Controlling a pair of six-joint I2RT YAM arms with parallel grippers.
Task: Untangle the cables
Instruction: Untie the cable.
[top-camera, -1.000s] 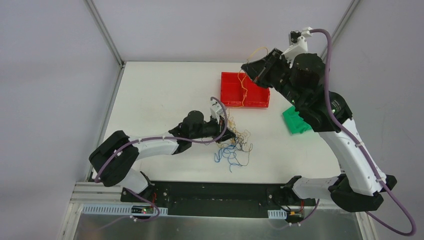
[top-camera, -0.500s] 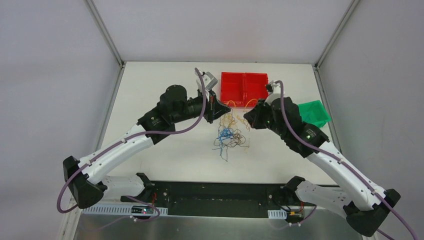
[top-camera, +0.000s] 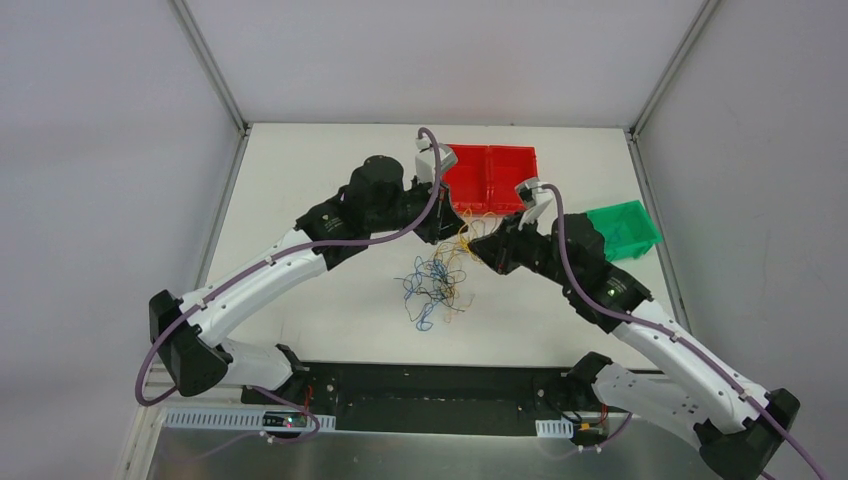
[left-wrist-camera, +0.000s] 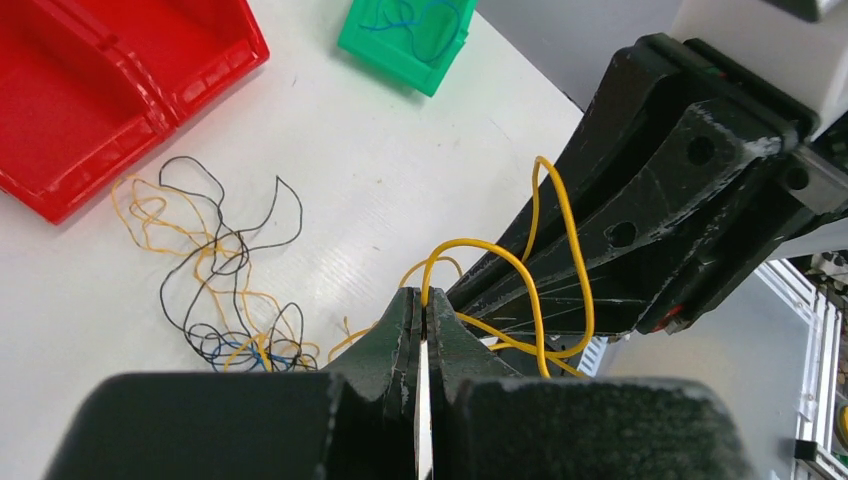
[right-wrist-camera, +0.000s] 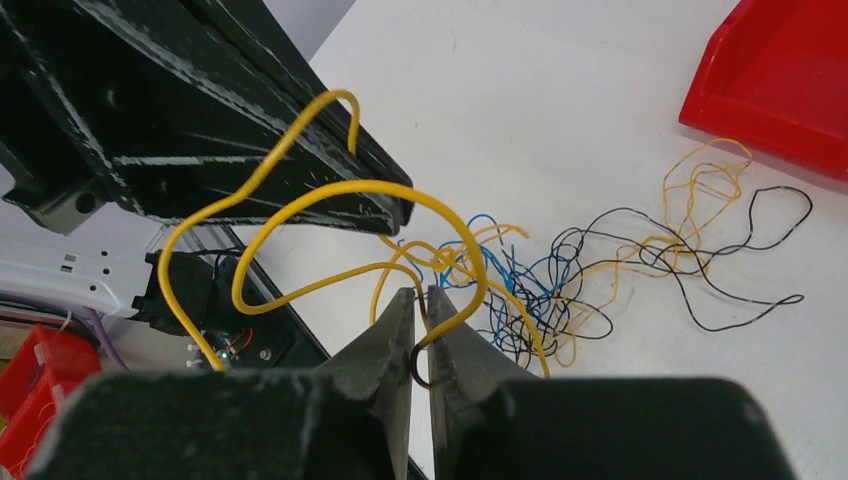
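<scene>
The cables (top-camera: 435, 285) lie as a loose tangle of yellow, blue and black strands on the white table, also seen as the clump (left-wrist-camera: 225, 300) and the clump (right-wrist-camera: 560, 290). Just above and behind it my two grippers meet tip to tip. The left gripper (top-camera: 447, 228) (left-wrist-camera: 424, 295) is shut on a thicker yellow cable (left-wrist-camera: 480, 241). That same yellow cable (right-wrist-camera: 350, 186) arcs over to my right gripper (top-camera: 478, 250) (right-wrist-camera: 420, 298), whose jaws stand a narrow way apart with a loop of it lying loose between them.
A red two-compartment bin (top-camera: 500, 165) stands behind the grippers. A green bin (top-camera: 625, 225) at the right holds some blue wire. The right gripper's black fingers (left-wrist-camera: 600, 250) fill the left wrist view's right side. The table's near edge and arm bases lie below the tangle.
The right arm came down from over the red bin and moved left to meet the left gripper. The tangle shifted slightly left. The right jaws have parted a little.
</scene>
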